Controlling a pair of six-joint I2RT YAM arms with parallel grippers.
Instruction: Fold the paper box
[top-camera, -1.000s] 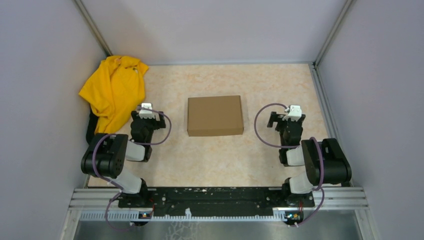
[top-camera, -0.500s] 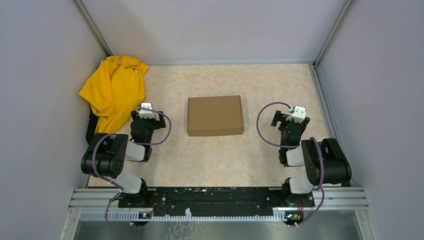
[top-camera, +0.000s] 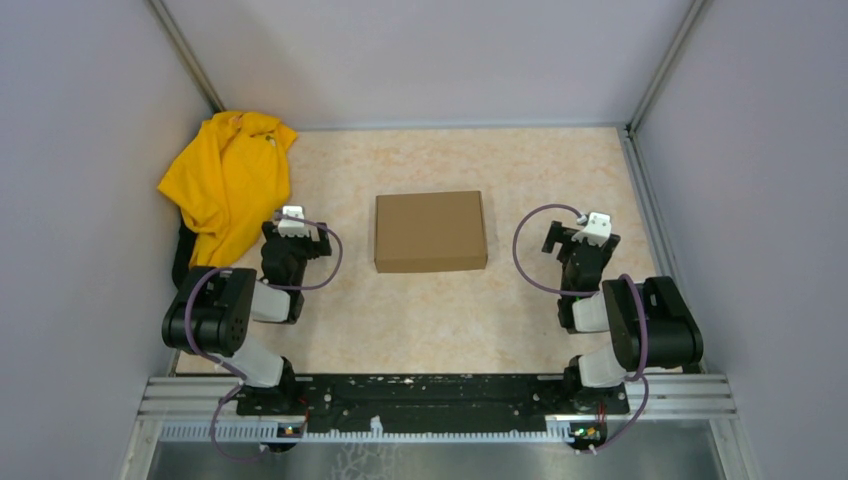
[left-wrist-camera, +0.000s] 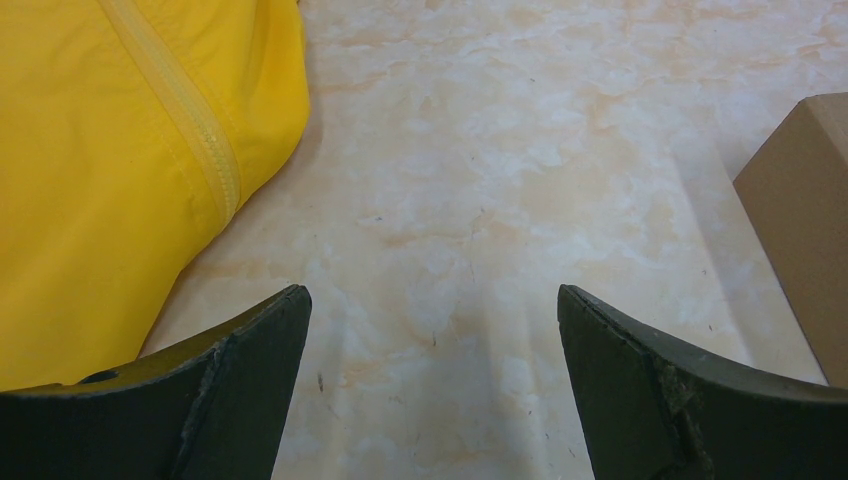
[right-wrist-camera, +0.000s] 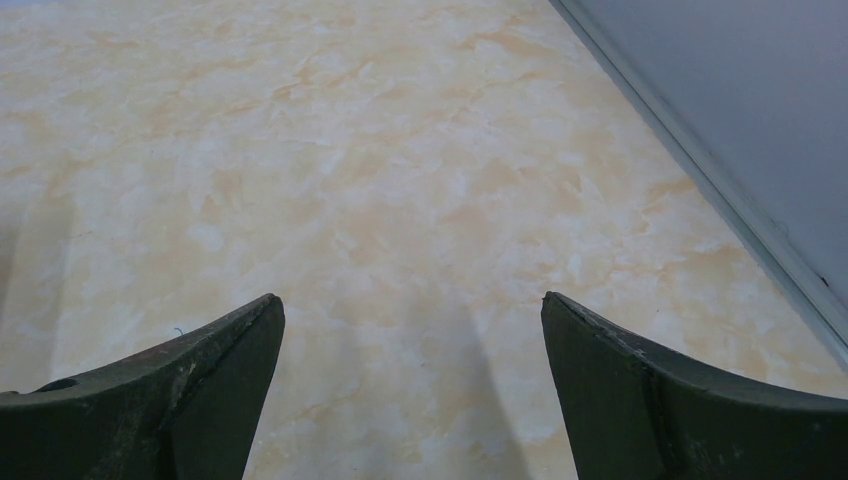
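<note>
Overall, plain grey walls (top-camera: 430, 50) close the workspace on the left, the far side and the right, with slim metal posts (top-camera: 185, 55) rising at the two far corners. Between them lies the table (top-camera: 520, 310), its top a pale cream stone pattern with orange veining; close up it shows faint scuffs and specks. Along its near edge a silver and black rail (top-camera: 440, 400) carries the bases of both arms. A yellow garment (top-camera: 225, 180) is bunched in the far left corner against the left wall. The paper box (top-camera: 430, 231) lies flat near the middle of the table, a plain brown rectangle between the two arms and apart from both; one edge of it shows at the right of the left wrist view. The left arm (top-camera: 215, 315) is folded low beside the garment, the right arm (top-camera: 645, 325) folded low near the right wall. The left fingers (left-wrist-camera: 230, 390) stand wide apart over the table, holding nothing, with the garment just to their left. The right fingers (right-wrist-camera: 200, 390) are likewise spread wide and empty, near the metal strip (right-wrist-camera: 700, 170) at the foot of the right wall.
</note>
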